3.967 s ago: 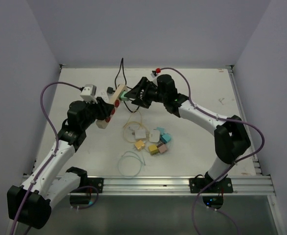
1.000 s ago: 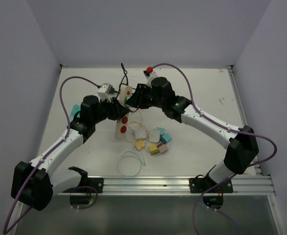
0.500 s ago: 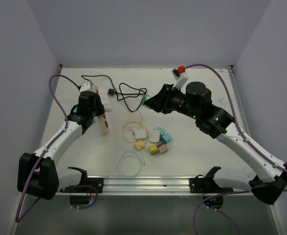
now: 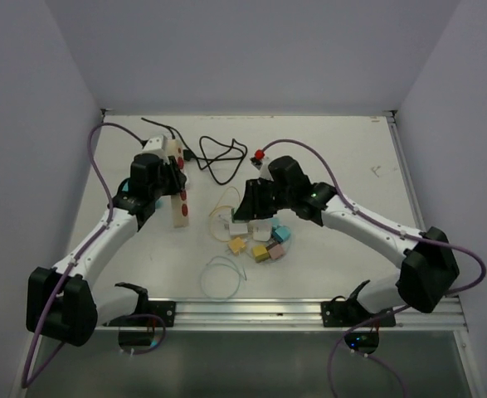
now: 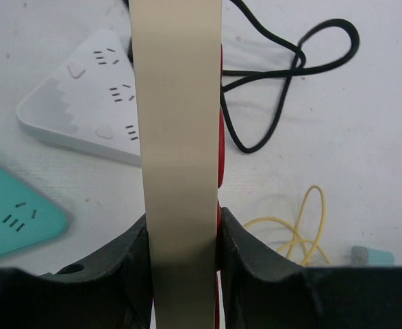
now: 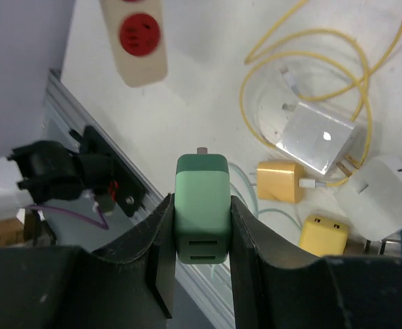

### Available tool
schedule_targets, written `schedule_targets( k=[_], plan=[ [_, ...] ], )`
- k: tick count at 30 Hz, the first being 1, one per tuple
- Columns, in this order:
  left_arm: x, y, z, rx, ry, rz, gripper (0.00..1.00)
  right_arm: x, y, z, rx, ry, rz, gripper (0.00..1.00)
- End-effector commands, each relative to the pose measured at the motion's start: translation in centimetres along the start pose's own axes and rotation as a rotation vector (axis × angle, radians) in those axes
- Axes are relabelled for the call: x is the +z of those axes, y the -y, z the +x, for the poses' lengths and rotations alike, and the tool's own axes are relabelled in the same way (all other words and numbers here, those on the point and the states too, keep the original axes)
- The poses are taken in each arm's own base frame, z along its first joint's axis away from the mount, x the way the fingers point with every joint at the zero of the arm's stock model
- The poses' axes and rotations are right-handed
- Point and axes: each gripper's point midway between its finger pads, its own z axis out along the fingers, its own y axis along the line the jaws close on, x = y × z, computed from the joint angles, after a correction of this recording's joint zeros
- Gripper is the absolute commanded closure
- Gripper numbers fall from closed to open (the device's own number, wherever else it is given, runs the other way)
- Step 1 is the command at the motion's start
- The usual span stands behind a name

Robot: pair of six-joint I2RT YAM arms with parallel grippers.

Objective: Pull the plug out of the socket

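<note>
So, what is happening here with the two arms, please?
The left gripper is shut on a beige power strip with red sockets and holds it over the table. The right gripper is shut on a green plug, well apart from the strip, above the small chargers lying on the table. So the plug is already out of the socket.

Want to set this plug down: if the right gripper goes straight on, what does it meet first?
Probably bare table, reached by the held green plug first, between the beige power strip and the yellow cable; depth is unclear.
</note>
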Motion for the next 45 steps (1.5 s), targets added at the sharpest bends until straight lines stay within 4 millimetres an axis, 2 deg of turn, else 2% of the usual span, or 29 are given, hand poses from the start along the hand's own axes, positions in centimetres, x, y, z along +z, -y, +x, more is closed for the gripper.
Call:
schedule_targets(
  k=[1, 2, 4, 9, 12, 13, 17, 18, 19, 21, 24, 28, 29, 30, 35, 39, 40, 44, 45],
  plan=[
    [-0.1, 3.9, -1.5, 0.084, 0.041, 0.212, 1.0, 2.4, -0.3, 2.2, -0.052, -0.094, -0.121, 0.99],
    [0.2, 4.5, -0.5, 0.095, 0.001, 0.257, 1.0, 3.6, 0.5, 3.3, -0.049, -0.135, -0.118, 0.97],
    [0.6, 4.7, 1.1, 0.101, -0.056, 0.288, 1.0, 4.9, 1.3, 4.0, -0.042, -0.159, -0.123, 0.93],
    [1.5, 4.7, 3.5, 0.089, -0.139, 0.307, 1.0, 8.1, 4.0, 6.3, -0.013, -0.223, -0.097, 0.82],
    [2.1, 4.9, 5.2, 0.073, -0.222, 0.322, 1.0, 8.9, 5.0, 6.9, -0.004, -0.237, -0.074, 0.68],
    [2.4, 4.9, 6.1, 0.061, -0.258, 0.328, 1.0, 9.0, 5.4, 7.1, 0.0, -0.239, -0.06, 0.59],
    [3.2, 4.5, 8.7, 0.045, -0.354, 0.325, 1.0, 8.3, 6.8, 6.7, -0.041, -0.215, 0.011, 0.35],
    [3.2, 4.3, 9.3, 0.042, -0.374, 0.319, 1.0, 7.9, 7.4, 6.7, -0.047, -0.213, 0.043, 0.31],
    [3.5, 4.1, 10.1, 0.039, -0.401, 0.314, 1.0, 7.2, 7.1, 6.1, -0.075, -0.196, 0.044, 0.25],
    [3.7, 3.9, 10.8, 0.041, -0.424, 0.313, 0.97, 6.3, 7.3, 5.7, -0.094, -0.184, 0.071, 0.2],
    [4.1, 3.7, 11.6, 0.042, -0.462, 0.306, 0.92, 4.5, 7.0, 4.0, -0.14, -0.122, 0.109, 0.14],
    [4.8, 2.9, 11.8, 0.054, -0.479, 0.259, 0.76, 2.2, 6.7, 1.3, -0.191, -0.009, 0.169, 0.06],
    [4.8, 2.7, 11.9, 0.058, -0.483, 0.248, 0.69, 1.3, 6.2, 0.4, -0.203, 0.032, 0.169, 0.05],
    [4.8, 2.5, 11.8, 0.064, -0.482, 0.241, 0.68, 0.7, 6.2, -0.1, -0.212, 0.052, 0.185, 0.03],
    [4.8, 1.5, 11.4, 0.081, -0.472, 0.175, 0.5, -3.2, 6.7, -3.2, -0.27, 0.195, 0.313, 0.01],
    [4.1, 1.6, 9.9, 0.083, -0.428, 0.162, 0.26, -6.6, 7.3, -5.4, -0.298, 0.303, 0.427, 0.01],
    [4.0, 1.5, 9.3, 0.085, -0.411, 0.152, 0.17, -7.4, 7.4, -5.8, -0.308, 0.322, 0.447, 0.01],
    [2.8, 1.9, 6.8, 0.077, -0.359, 0.134, 0.05, -11.1, 8.0, -7.2, -0.319, 0.418, 0.556, 0.01],
    [2.2, 2.1, 5.1, 0.076, -0.315, 0.125, 0.04, -12.8, 7.8, -8.0, -0.321, 0.471, 0.585, 0.01]
  ],
)
